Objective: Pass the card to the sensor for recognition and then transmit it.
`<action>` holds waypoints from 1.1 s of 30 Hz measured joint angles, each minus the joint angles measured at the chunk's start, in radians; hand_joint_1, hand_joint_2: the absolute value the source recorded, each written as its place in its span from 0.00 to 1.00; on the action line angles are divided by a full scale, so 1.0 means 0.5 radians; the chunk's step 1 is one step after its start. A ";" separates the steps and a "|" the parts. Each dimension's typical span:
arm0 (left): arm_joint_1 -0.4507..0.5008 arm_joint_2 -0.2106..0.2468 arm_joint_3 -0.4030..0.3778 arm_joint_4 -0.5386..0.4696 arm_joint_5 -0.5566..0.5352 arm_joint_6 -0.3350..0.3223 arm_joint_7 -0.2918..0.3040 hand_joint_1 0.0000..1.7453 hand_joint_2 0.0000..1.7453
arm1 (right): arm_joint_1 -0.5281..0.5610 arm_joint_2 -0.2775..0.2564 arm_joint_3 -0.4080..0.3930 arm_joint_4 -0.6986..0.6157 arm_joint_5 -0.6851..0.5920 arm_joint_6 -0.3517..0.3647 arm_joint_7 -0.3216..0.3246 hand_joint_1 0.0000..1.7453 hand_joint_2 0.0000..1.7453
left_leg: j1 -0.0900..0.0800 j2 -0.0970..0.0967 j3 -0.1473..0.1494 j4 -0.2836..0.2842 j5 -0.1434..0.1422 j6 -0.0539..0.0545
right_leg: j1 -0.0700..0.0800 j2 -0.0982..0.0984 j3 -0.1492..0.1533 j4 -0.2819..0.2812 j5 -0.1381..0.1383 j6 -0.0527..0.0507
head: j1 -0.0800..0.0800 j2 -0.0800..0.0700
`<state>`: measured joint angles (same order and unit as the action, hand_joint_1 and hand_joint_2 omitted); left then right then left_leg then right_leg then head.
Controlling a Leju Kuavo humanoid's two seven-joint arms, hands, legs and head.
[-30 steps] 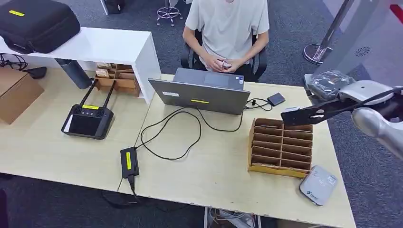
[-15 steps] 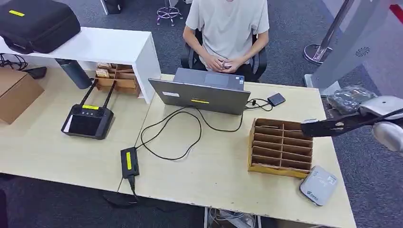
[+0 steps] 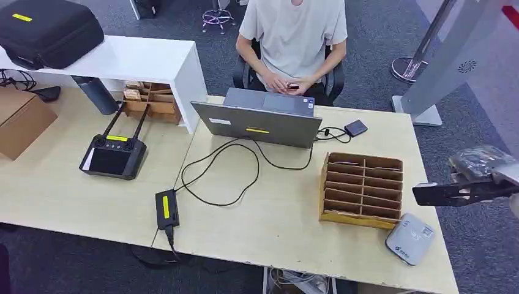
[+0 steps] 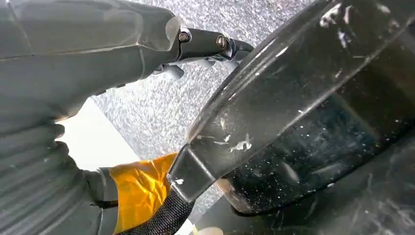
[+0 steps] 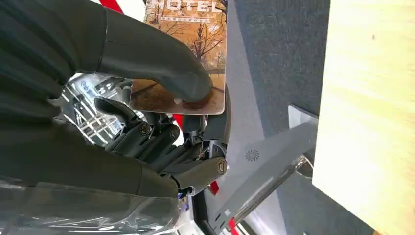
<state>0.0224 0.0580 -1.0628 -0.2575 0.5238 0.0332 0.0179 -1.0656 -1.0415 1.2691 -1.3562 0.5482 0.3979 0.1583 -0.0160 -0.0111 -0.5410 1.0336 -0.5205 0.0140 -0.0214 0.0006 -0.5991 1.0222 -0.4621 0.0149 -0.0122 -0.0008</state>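
Right wrist view: right hand (image 5: 161,122) pins a hotel card (image 5: 183,54) between thumb and curled fingers; the card's upper print is cut off by the frame edge. Head view: that hand (image 3: 474,184) sits off the table's (image 3: 275,226) right edge, above the grey sensor (image 3: 410,237), the card there unreadable. Left hand (image 4: 73,73) partly visible, grip unclear.

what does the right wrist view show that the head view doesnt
Right wrist view alone: the printed face of the card, an autumn-tree picture with lettering, pressed by the thumb against the darker fingers.

Head view alone: the grey sensor at the table's corner, the wooden slotted box, the laptop, a seated person.

Both: the right hand and the table.
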 joint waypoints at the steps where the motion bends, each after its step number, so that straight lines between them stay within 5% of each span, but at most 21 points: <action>1: 0.002 0.000 0.000 0.000 0.016 0.002 0.000 0.00 1.00 | 0.030 -0.027 -0.014 -0.020 -0.007 -0.007 0.007 1.00 1.00 | 0.000 0.000 -0.001 0.000 0.000 0.000 | 0.000 0.000 0.000 0.000 0.000 0.000 | -0.001 0.000; 20: 0.034 -0.002 -0.002 0.001 0.204 0.058 -0.068 0.00 1.00 | 0.252 -0.368 -0.223 -0.491 -0.227 0.014 0.022 1.00 1.00 | 0.000 0.002 0.000 0.000 0.000 0.000 | 0.000 0.003 0.000 0.000 0.000 0.000 | -0.001 0.000; 33: 0.042 -0.005 -0.016 0.016 0.298 0.058 -0.102 0.00 1.00 | 0.553 -0.473 -0.261 -0.678 -0.385 -0.211 0.021 1.00 1.00 | 0.000 0.002 0.000 0.000 0.000 0.000 | 0.000 0.003 0.000 0.000 -0.001 0.001 | -0.001 0.000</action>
<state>0.0434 0.0553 -1.0708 -0.2495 0.6729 0.0622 -0.0332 -0.7890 -1.2779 1.1387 -1.6953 0.3555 0.2922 0.1690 -0.0161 -0.0099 -0.5410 1.0335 -0.5207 0.0141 -0.0216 0.0020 -0.5990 1.0220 -0.4624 0.0154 -0.0126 -0.0008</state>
